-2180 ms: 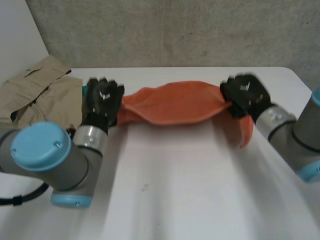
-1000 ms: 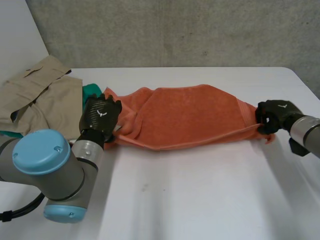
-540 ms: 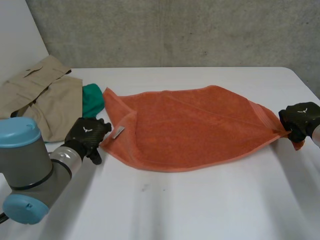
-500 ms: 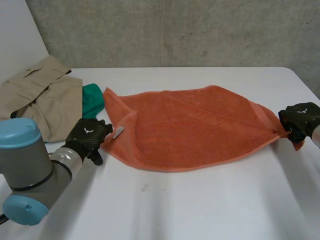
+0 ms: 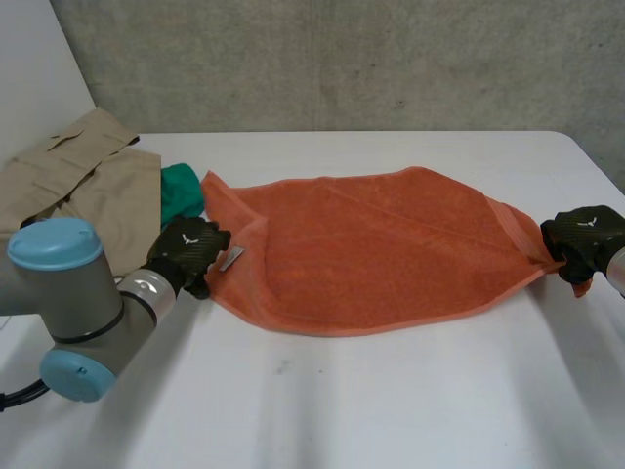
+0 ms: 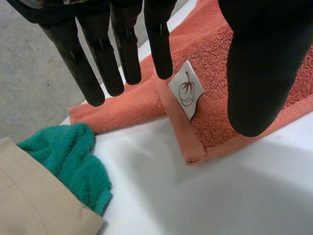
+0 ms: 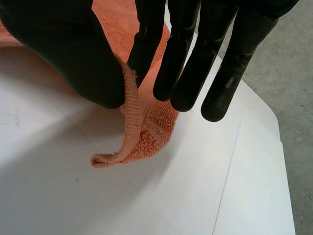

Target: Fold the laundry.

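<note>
Orange towel spread mid-frame, long axis running left-right. Left hand over its left corner, fingers straight, gripping nothing. Right hand pinches the right corner.

Towel lies at centre of table, left hand at its left corner, right hand at its right corner; small cloth and garment at upper left.
</note>
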